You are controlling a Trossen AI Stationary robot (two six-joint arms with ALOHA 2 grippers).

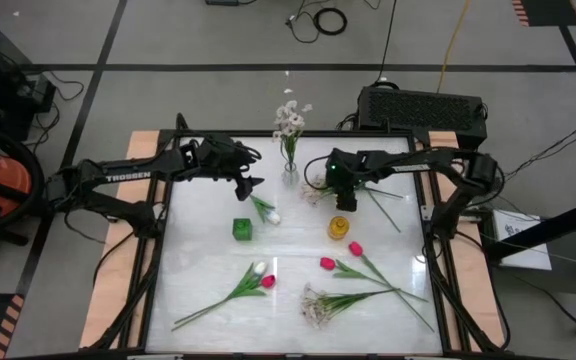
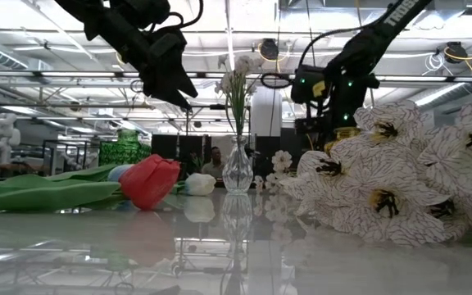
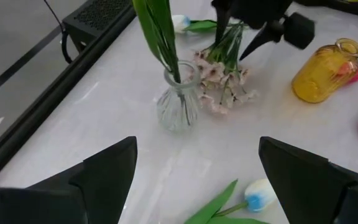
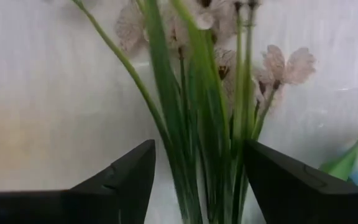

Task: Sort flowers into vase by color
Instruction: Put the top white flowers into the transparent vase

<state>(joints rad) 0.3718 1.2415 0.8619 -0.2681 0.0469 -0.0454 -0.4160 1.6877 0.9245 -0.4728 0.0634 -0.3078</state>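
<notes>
**Right gripper astride a blossom spray beside the clear vase**

The right gripper (image 4: 194, 180) has its two dark fingers spread, with the green stems of a pale pink blossom spray (image 4: 222, 68) standing in the gap between them; whether the pads press the stems cannot be told. Both wrist views show this. From above, the same gripper (image 1: 334, 190) merely sits over the spray (image 1: 315, 192), just beside the clear glass vase (image 1: 290, 174), which already holds a stem of white blossoms (image 1: 290, 118).

The left gripper (image 3: 197, 180) has its jaws wide and empty, pointed at the clear vase (image 3: 178, 106). Its view adds the yellow vase (image 3: 323, 73) near the spray and a white tulip (image 3: 261, 194) lying close below. The high view places that gripper (image 1: 249, 183) left of the vase.

The high view shows the rest: a green vase (image 1: 242, 229), a white and a pink tulip together (image 1: 262, 277), two pink tulips (image 1: 340, 256), and another blossom spray (image 1: 316, 305) near the front of the table (image 1: 208, 290).

The low view shows a person (image 2: 215, 162) seated far behind.
</notes>
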